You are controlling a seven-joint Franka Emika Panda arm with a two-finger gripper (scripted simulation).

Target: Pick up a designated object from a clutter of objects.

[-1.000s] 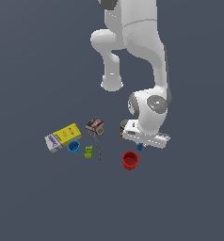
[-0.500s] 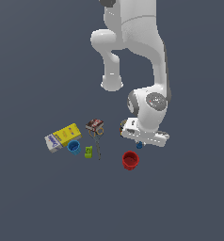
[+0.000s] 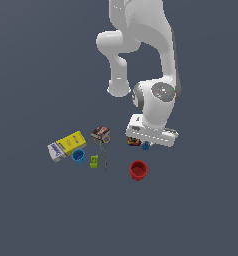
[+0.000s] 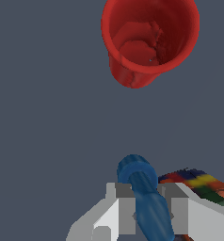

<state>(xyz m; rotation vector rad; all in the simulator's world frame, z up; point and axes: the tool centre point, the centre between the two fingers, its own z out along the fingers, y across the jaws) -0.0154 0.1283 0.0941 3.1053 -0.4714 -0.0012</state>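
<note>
The white two-fingered gripper [image 4: 147,209] has its jaws closed to a narrow gap, and between them sits the small blue peg-shaped object with a wider round cap [image 4: 143,193]; both fingers [image 4: 127,212] seem to press on its slim shaft, just below the cap. In the exterior view the same blue object [image 3: 145,145] shows only as a small spot under the gripper [image 3: 147,141], and I cannot tell from there whether it is lifted from the grey floor [image 3: 201,210] or not. I judge it is light and stiff, with a smooth round side, so it may roll or slip out between flat pads; holding it across the shaft near the cap looks like the safest place. Just beside the gripper lies the multicoloured printed can [image 4: 198,184], nearly touching one finger. A little further stands the red open cup [image 4: 149,40]. Well apart, toward the exterior view's left, are the brown box [image 3: 100,133], the green block [image 3: 93,161], the round blue cup [image 3: 78,156] and the yellow-white box [image 3: 67,145].
</note>
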